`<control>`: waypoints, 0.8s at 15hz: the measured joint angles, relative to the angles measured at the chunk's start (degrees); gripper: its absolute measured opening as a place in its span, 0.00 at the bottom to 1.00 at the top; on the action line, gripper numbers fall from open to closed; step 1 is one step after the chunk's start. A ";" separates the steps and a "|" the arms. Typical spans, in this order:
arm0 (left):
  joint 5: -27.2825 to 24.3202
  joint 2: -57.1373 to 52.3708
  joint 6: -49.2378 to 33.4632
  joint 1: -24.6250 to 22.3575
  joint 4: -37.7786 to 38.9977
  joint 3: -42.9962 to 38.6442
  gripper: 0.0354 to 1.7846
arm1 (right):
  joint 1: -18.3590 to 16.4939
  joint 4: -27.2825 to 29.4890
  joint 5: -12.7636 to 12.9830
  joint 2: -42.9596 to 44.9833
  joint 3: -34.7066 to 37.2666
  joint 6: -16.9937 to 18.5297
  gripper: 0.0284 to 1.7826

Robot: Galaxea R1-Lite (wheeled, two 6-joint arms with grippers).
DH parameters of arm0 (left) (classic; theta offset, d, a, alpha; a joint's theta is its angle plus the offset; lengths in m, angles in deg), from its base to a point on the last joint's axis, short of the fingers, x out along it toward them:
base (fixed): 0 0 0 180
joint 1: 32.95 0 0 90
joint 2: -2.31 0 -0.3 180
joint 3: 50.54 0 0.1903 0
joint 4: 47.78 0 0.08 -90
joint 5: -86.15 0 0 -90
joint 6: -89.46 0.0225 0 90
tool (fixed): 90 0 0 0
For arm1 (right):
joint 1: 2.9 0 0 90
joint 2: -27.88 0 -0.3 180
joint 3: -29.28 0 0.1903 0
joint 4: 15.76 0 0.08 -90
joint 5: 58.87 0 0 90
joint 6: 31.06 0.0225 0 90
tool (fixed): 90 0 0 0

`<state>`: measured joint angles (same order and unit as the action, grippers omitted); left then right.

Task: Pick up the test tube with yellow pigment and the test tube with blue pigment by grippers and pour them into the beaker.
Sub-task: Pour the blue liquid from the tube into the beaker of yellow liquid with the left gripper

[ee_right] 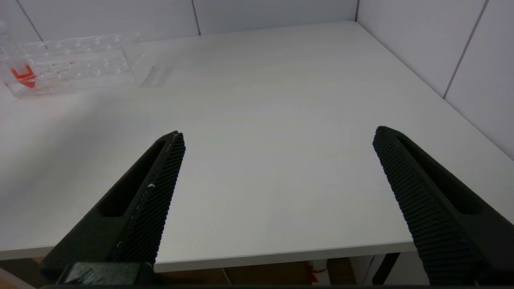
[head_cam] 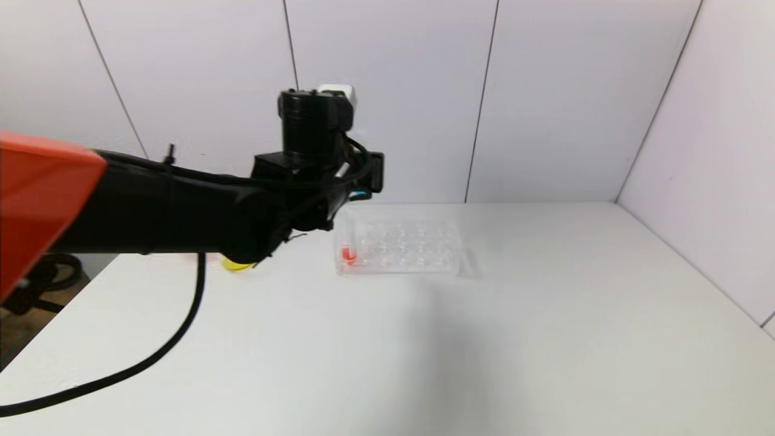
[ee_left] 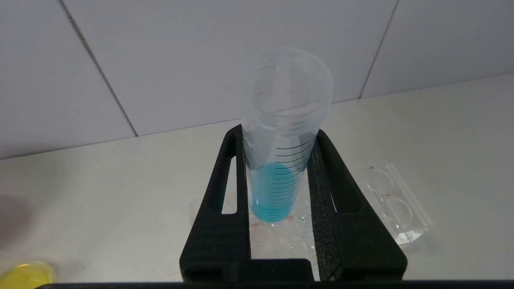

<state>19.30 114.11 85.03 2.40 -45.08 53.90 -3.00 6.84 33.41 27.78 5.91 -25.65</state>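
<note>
- White wall panels are backing a pale tabletop (head_cam: 545, 339), and we are working above its far left part.
- We are clamping our left gripper (ee_left: 277, 176) snugly on a slim clear graduated tube holding bright blue liquid (ee_left: 277, 192), carrying it upright between the foam pads (ee_left: 321, 188), its open mouth above the fingers.
- We are risking a spill if we tilt it before reaching the yellow-filled clear beaker (head_cam: 237, 264), which is sitting low and left of the gripper, mostly hidden by our arm.
- A slip in the grip could drop the tube onto the clear many-holed rack (head_cam: 399, 248) underneath.
- Our right gripper (ee_right: 277, 168) is hanging wide open and empty over the near right edge.
</note>
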 joint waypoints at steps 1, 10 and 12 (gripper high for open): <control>-0.94 -2.77 -0.04 -2.17 -0.79 -1.74 0.23 | 0.00 0.00 0.00 0.00 0.00 0.02 0.96; -17.53 -21.97 -0.21 -28.49 -3.99 -18.47 0.23 | 0.00 0.02 0.00 0.00 0.00 0.02 0.96; -21.86 -23.87 -0.21 -33.68 -3.99 -20.08 0.23 | 0.00 0.00 -0.02 0.00 0.00 0.02 0.96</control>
<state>-2.55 90.24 84.83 -31.28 -49.07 33.82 -3.00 6.84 33.38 27.78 5.91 -25.63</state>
